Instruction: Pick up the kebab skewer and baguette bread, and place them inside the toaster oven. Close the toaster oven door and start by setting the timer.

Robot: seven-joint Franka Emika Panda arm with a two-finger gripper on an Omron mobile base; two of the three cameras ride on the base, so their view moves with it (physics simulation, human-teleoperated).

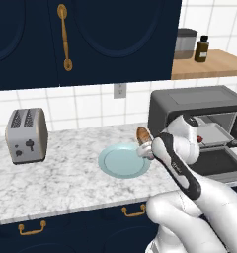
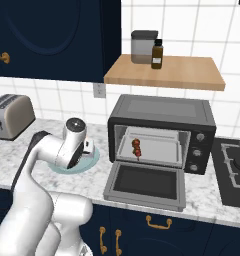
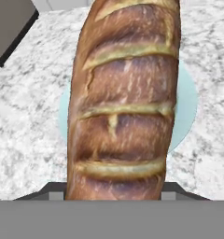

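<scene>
Left base view, taken left to right: you have a silver two-slot toaster (image 1: 26, 136) at the far left of the marble counter (image 1: 61, 183), then a pale blue plate (image 1: 121, 163), bare. Just above its right rim the gripper (image 1: 146, 146) is clamped on the baguette bread (image 1: 143, 134), which stands clear of the plate. The hand view confirms it: the loaf runs up from between the fingertips with the plate beneath.

Right of that stands the toaster oven (image 2: 162, 132), its door (image 2: 147, 185) dropped flat and open. The kebab skewer (image 2: 137, 148) already lies on the tray inside, as the right base view shows.

Status, in my judgement: skewer loaded; bread lifted but not yet delivered. You have still to carry the loaf into the cavity beside the skewer, release it, shut the door and set the timer knob.
</scene>
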